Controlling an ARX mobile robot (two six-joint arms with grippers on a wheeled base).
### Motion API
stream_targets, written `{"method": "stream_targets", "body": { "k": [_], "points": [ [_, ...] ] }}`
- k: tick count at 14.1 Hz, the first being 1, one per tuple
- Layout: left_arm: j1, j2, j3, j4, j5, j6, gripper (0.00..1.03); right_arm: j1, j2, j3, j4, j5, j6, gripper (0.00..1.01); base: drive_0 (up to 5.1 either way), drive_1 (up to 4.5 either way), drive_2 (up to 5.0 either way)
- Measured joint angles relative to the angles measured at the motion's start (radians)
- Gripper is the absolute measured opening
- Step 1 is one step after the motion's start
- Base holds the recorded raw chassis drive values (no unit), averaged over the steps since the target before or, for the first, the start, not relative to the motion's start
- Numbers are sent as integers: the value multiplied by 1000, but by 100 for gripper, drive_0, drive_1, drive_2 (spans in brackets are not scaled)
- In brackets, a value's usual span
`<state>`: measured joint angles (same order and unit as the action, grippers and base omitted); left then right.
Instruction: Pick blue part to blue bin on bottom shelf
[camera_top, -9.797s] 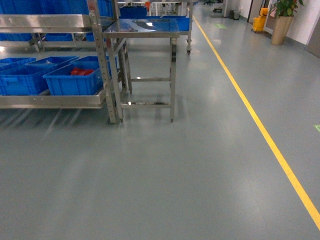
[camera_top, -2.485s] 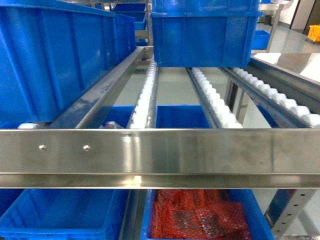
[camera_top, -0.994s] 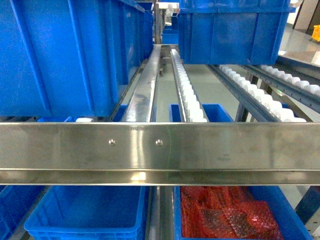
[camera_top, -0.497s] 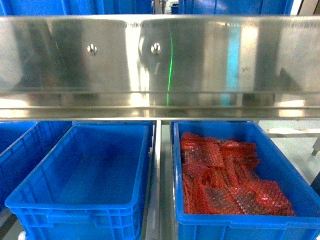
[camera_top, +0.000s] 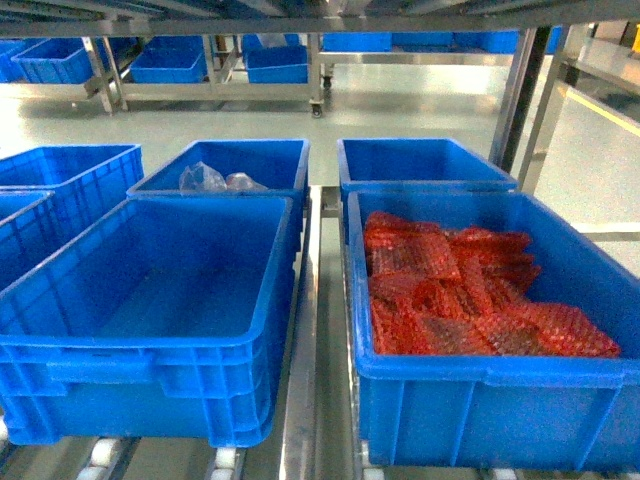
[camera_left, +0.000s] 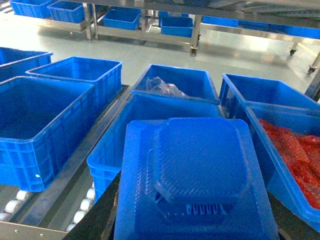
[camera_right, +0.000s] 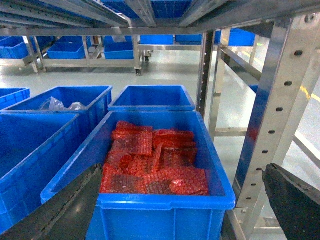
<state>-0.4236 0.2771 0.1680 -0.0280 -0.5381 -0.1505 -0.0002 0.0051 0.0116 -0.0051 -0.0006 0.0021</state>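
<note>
While the blue part was held in the left gripper at lower centre of the left wrist view, the blue bin was seen at lower left of the head view on the bottom shelf. Right jaws were spread wide.

The bottom shelf, steel rails with white rollers, carries the blue bin beside the bin with red bubble wrap, and the bin with clear plastic bags behind.
</note>
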Motion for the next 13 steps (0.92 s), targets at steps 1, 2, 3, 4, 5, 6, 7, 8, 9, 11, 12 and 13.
{"method": "stream_targets", "body": {
  "k": [1,2,3,4,5,6,7,8,9,11,12,13],
  "points": [
    [0,0,0,-2,0,0,43,0,0,0,0,0,0,98,0,0,0],
    [0,0,0,-1,0,0,43,0,0,0,0,0,0,98,0,0,0],
    [0,0,0,-1,0,0,43,0,0,0,0,0,1,98,0,0,0],
    [0,0,0,-1,0,0,43,0,0,0,0,0,1,98,0,0,0],
    [0,0,0,-1,0,0,43,0,0,0,0,0,1,98,0,0,0],
    [0,0,0,0,0,0,43,0,0,0,0,0,1,98,0,0,0],
    [0,0,0,-1,0,0,43,0,0,0,-1,0,0,98,0,0,0],
    [0,0,-2,-4,0,0,43,0,0,0,-1,0,0,98,0,0,0],
    [0,0,-2,-2,1,0,43,0,0,0,-2,1,0,98,0,0,0],
    [0,0,-2,-2,1,0,43,0,0,0,-1,0,0,98,0,0,0],
    [0,0,-2,-2,2,0,43,0,0,0,-1,0,0,98,0,0,0],
    [0,0,-2,-2,1,0,43,0,0,0,-1,0,0,98,0,0,0]
  ]
}}
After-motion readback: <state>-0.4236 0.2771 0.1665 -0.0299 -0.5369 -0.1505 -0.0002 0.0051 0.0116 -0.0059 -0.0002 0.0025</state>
